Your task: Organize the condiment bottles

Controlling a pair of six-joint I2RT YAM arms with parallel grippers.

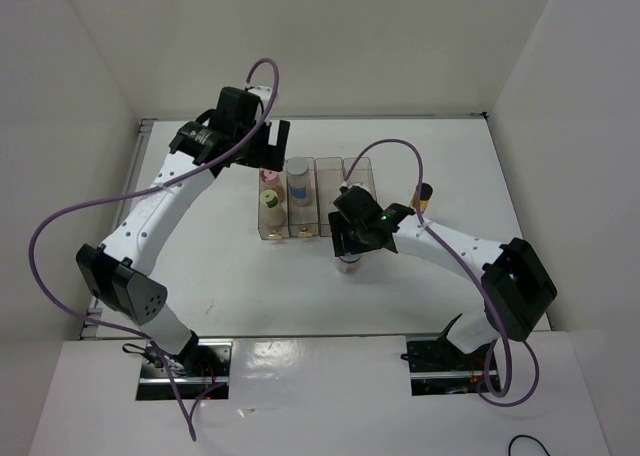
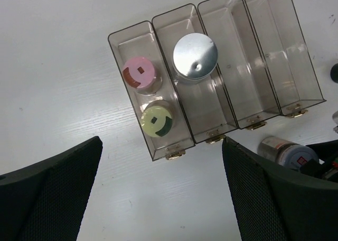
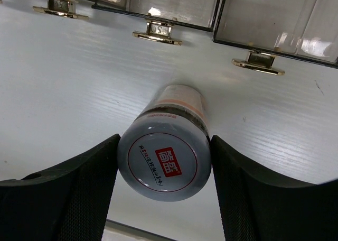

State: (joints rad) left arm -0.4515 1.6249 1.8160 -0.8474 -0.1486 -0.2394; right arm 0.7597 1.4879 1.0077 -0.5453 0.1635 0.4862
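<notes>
- Five bottles, four clear bins in a row on the white table.
- Pink-capped bottle and pale-yellow-capped bottle share the leftmost bin, yellow nearer the latch end.
- Silver-grey-capped bottle sits alone in the next bin.
- Short jar with red-marked lid is just in front of the bins' latches. My right gripper is clamped on it, pads against both sides of the lid. Can't tell if it's lifted.
- Slim dark bottle is upright on the table, right of the bins and apart from them.
- My left gripper hangs over the bins, jaws wide apart, holding nothing.
</notes>
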